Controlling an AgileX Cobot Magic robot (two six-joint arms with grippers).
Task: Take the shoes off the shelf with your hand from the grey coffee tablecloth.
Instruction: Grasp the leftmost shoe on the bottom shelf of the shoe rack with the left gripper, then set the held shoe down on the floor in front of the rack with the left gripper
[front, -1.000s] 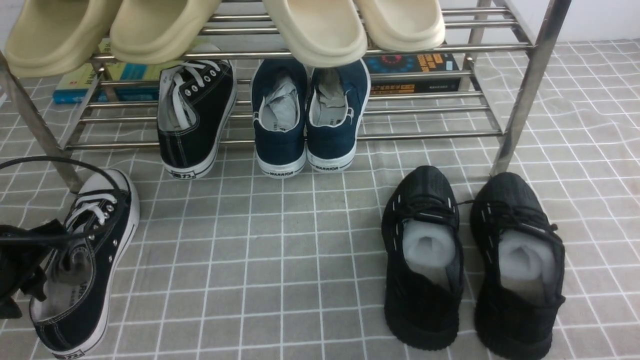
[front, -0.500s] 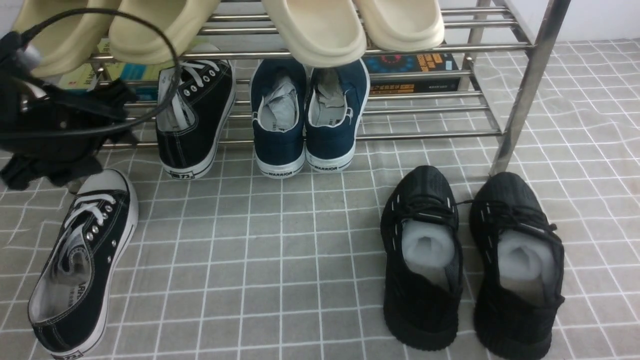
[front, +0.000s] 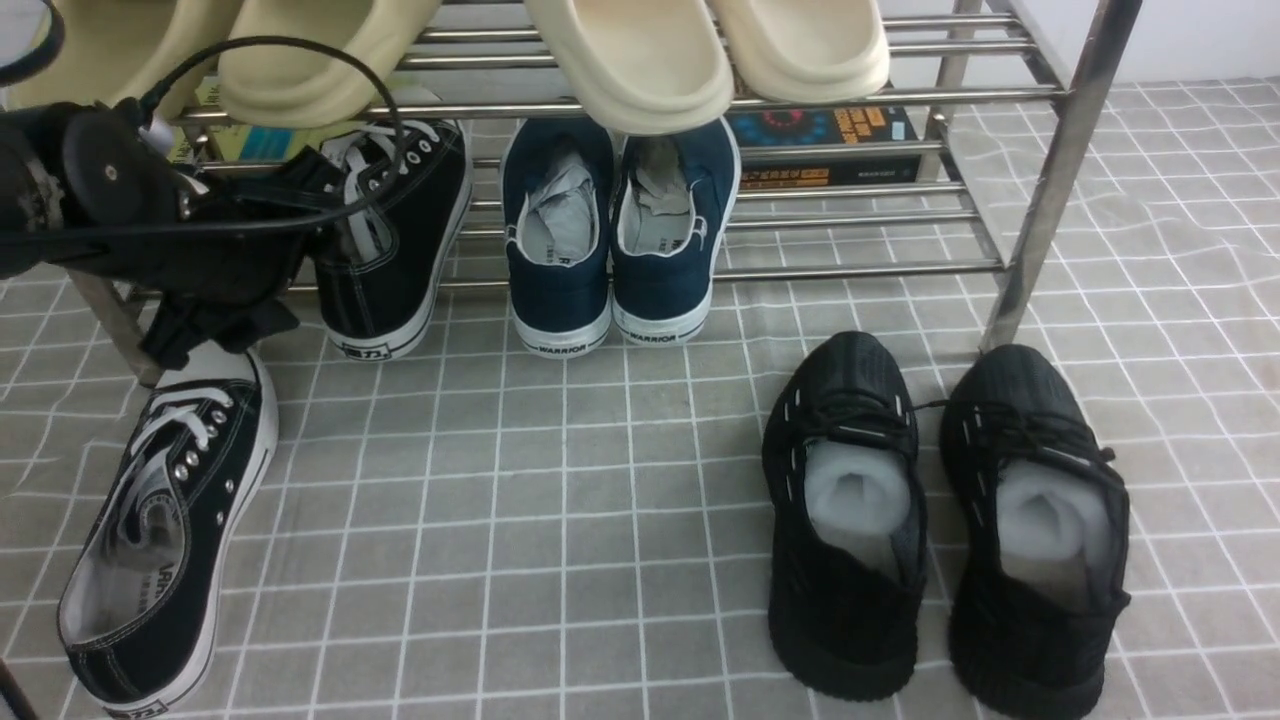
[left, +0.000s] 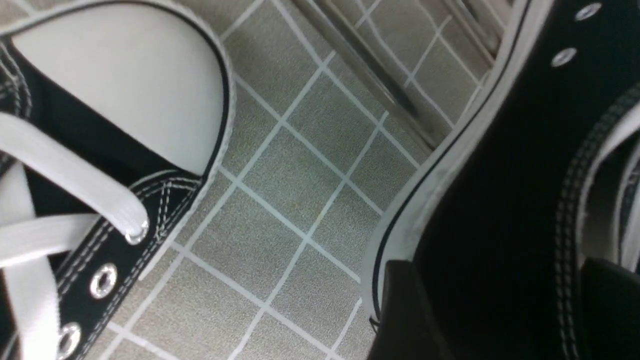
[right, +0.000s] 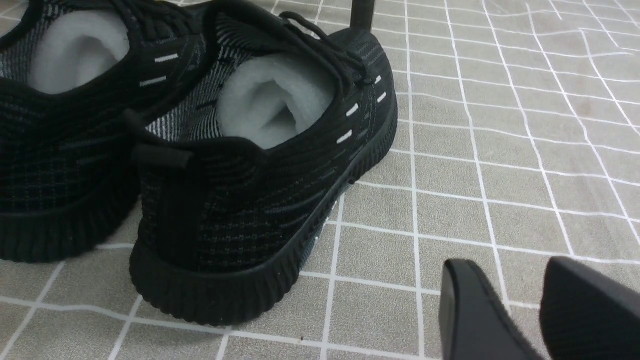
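A grey coffee tablecloth (front: 560, 480) with a grid of thin white lines covers the whole ground. At its far edge stands the steel-tube shelf (front: 1060, 170). One of the shoes (front: 165, 530) already lies on the cloth at the left, toe pointing away from the robot. Its partner (front: 395, 240) is still on the lower tier, just beside a pair of navy slip-ons (front: 610, 240).

That second shoe sits with its heel towards the robot and its toe under the upper tier, so its long axis runs front to back and leans slightly. The left tool (left: 505, 320) is right at it. In the left wrist view the jaws stand wide, one finger by the white sole and the other over the shoe's opening, with the black canvas wall between them. They do not look closed on it. Judging from this, the left arm is the nearer one and the shoe would have to come out heel first.

The right tool (right: 532, 315) is well apart from it. It hovers low beside the black knit sneakers (front: 940, 510), its jaws a little apart with nothing between them.

In the front view the left arm and its cables cover the shoe's left side, and cream slippers (front: 630, 60) hide its toe. The right tool is out of that view. Whether the left pads touch the canvas cannot be told.
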